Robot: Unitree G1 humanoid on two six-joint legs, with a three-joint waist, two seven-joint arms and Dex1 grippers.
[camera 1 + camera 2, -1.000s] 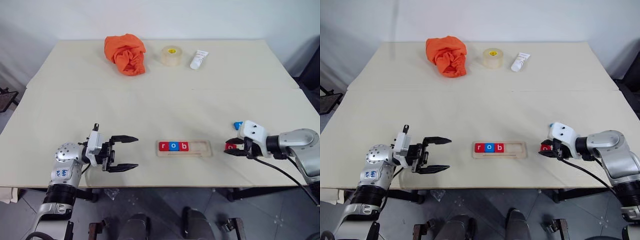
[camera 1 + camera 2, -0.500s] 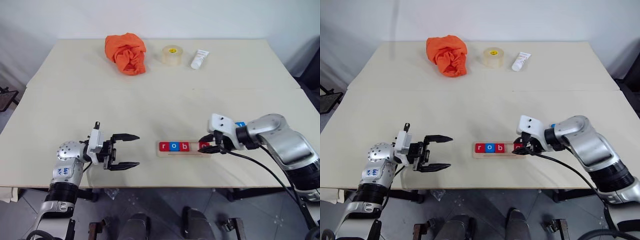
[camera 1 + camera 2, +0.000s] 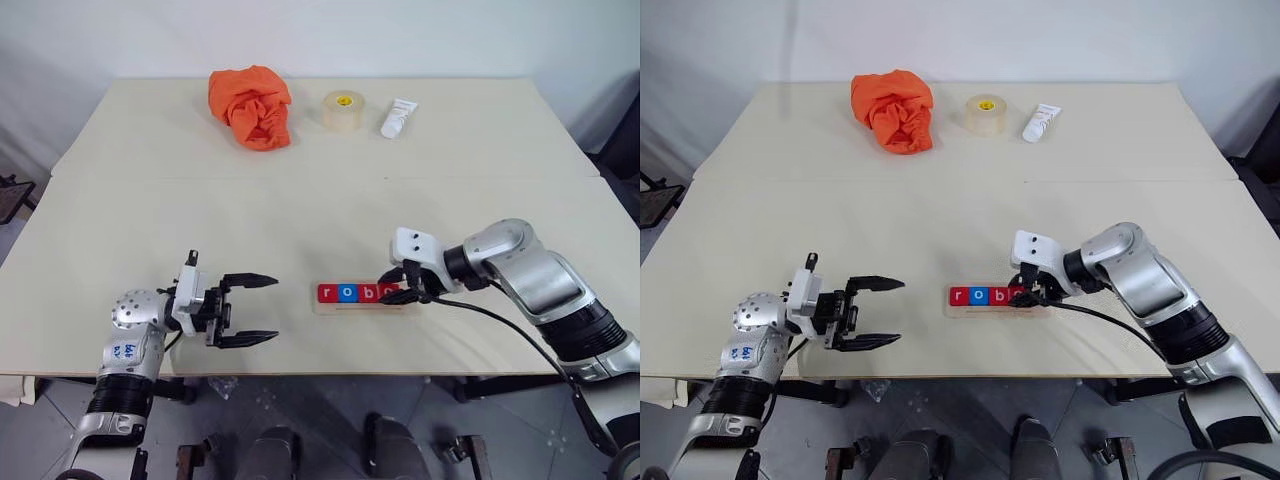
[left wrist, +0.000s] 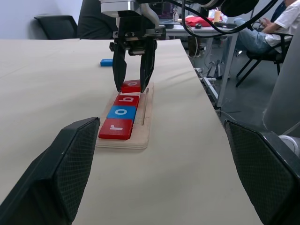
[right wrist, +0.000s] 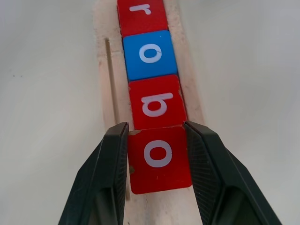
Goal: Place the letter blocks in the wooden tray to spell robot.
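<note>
The wooden tray [image 3: 330,308] lies near the table's front edge. In it, from the left, lie a red r block [image 3: 327,293], a blue o block [image 3: 347,293] and a red b block [image 3: 367,293]. My right gripper [image 3: 400,292] points down over the tray, shut on a red o block [image 5: 159,159]. That block sits right against the b, at the fourth place. A blue block [image 4: 106,62] lies flat on the table beyond the tray; its letter cannot be read. My left gripper [image 3: 276,309] stands open and holds nothing, left of the tray and pointing toward it.
An orange cloth [image 3: 250,106], a tape roll [image 3: 343,110] and a white tube [image 3: 397,118] lie along the table's far edge. Chairs and a seated person [image 4: 262,28] are past the table's right end.
My right gripper has carried the red o block leftward from the table's right side to the tray, up against the b. The left gripper has stayed put.
</note>
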